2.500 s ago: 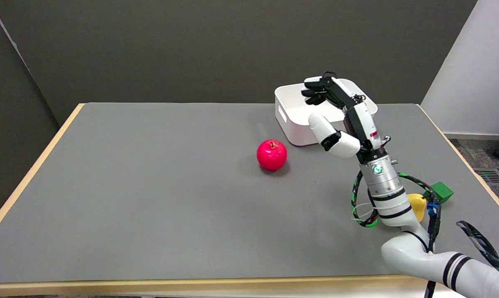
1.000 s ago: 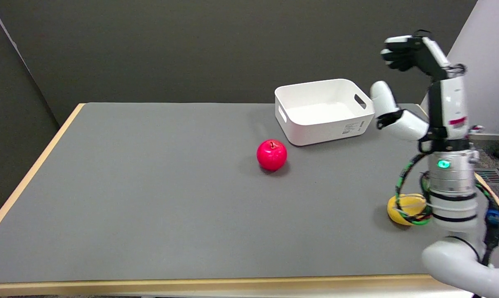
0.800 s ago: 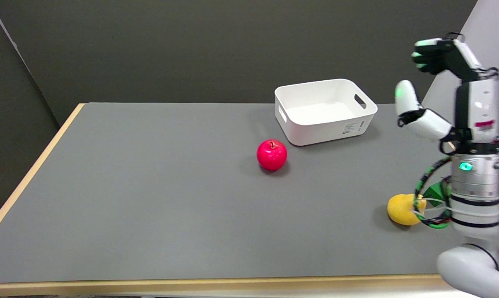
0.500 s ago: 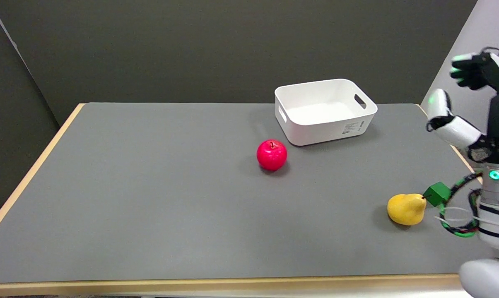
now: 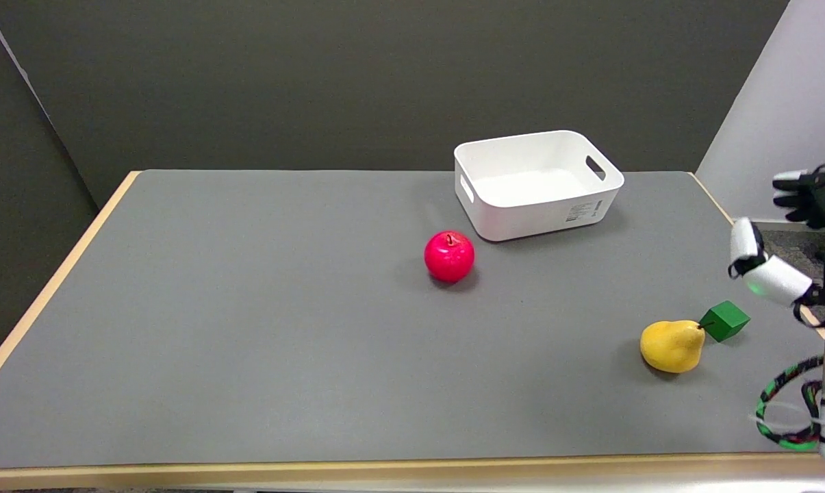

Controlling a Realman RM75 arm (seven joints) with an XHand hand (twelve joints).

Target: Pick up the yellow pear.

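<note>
**Pear on the counter, robot hand empty at the right edge**

I see the yellow pear (image 5: 671,346) lying on the grey counter (image 5: 248,329), toward its near right corner, stem end pointing right. A green block (image 5: 724,320) sits just beside that stem end; I cannot tell whether the two touch. My right robot hand (image 5: 792,257) is raised at the picture's right edge, partly cut off by the frame, up and to the right of the pear and apart from it. Its thumb (image 5: 761,270) and dark fingers (image 5: 799,198) are spread with a clear gap between them, and nothing is in it. Farther back stands a white bin (image 5: 593,202), and a red apple (image 5: 449,257) rests near the bin's front left corner, well apart from the pear.
</note>
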